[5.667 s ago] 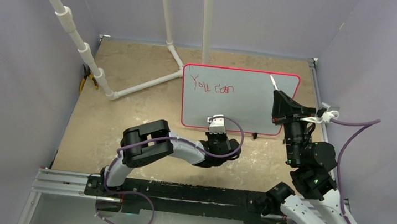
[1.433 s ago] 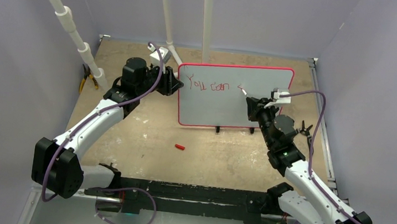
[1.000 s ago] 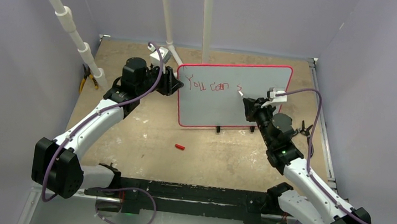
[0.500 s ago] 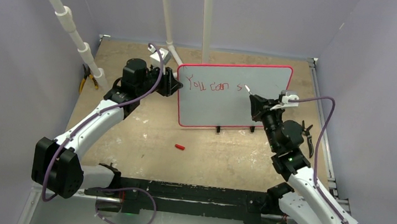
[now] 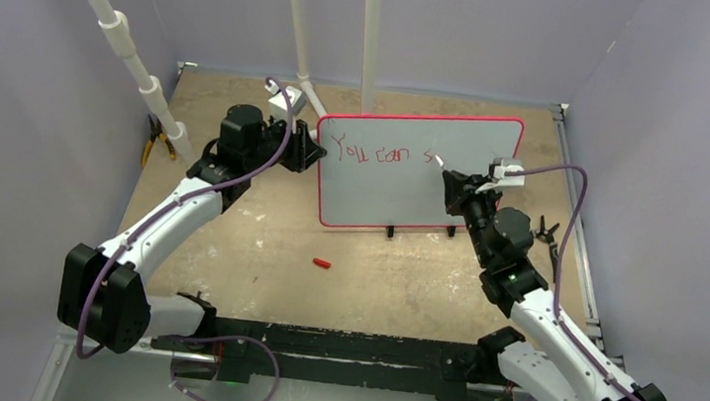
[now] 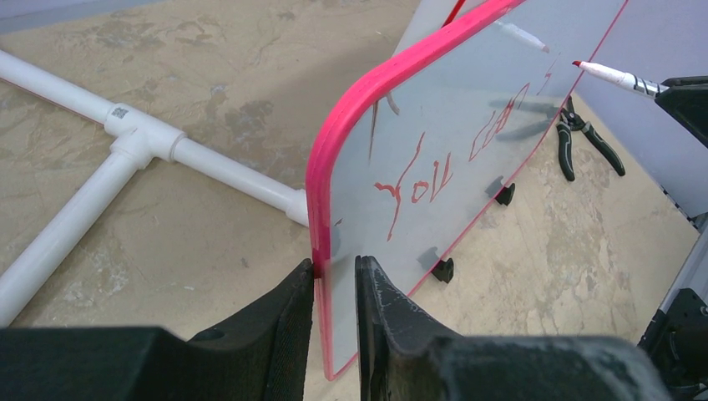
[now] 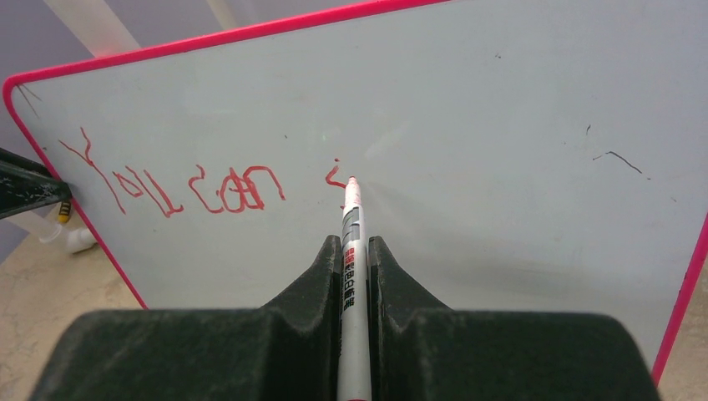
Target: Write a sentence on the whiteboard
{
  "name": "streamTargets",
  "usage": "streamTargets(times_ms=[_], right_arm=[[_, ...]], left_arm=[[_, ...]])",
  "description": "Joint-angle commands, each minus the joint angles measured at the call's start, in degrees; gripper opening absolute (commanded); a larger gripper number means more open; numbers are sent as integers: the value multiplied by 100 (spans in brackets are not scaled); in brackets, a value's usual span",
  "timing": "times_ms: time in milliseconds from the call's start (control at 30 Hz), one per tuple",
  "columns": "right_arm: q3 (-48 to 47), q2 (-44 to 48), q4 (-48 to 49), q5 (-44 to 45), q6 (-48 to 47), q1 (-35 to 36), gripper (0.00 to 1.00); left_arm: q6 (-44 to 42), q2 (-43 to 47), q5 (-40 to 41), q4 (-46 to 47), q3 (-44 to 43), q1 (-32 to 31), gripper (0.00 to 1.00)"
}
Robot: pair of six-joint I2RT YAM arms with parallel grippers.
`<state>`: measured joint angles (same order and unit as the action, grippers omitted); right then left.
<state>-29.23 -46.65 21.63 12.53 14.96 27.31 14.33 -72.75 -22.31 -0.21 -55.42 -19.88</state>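
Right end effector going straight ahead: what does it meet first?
The right end effector holds a white red-tipped marker, which would press the large pink-framed whiteboard just right of the red handwritten lettering; it may already touch.

White pipes (image 5: 132,56) far left; red cap (image 5: 323,263) near centre; black pliers (image 6: 566,154) right.

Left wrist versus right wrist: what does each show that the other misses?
Left wrist only: the black pliers and the board's feet. Right wrist only: a dark scratch near the board's right edge and the marker's printed label. Both: the board, the left gripper at its edge, the sentence "You can", and the marker in the right gripper.
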Motion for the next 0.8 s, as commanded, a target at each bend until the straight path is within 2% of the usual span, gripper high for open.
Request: streamTargets(times_ms=[0, 767], right_arm=[[-239, -70, 320, 76, -96, -15, 0], [-141, -213, 441, 277, -86, -17, 0]], left_arm=[[-7, -33, -146, 271, 49, 19, 23], [-1, -64, -230, 311, 62, 14, 19]])
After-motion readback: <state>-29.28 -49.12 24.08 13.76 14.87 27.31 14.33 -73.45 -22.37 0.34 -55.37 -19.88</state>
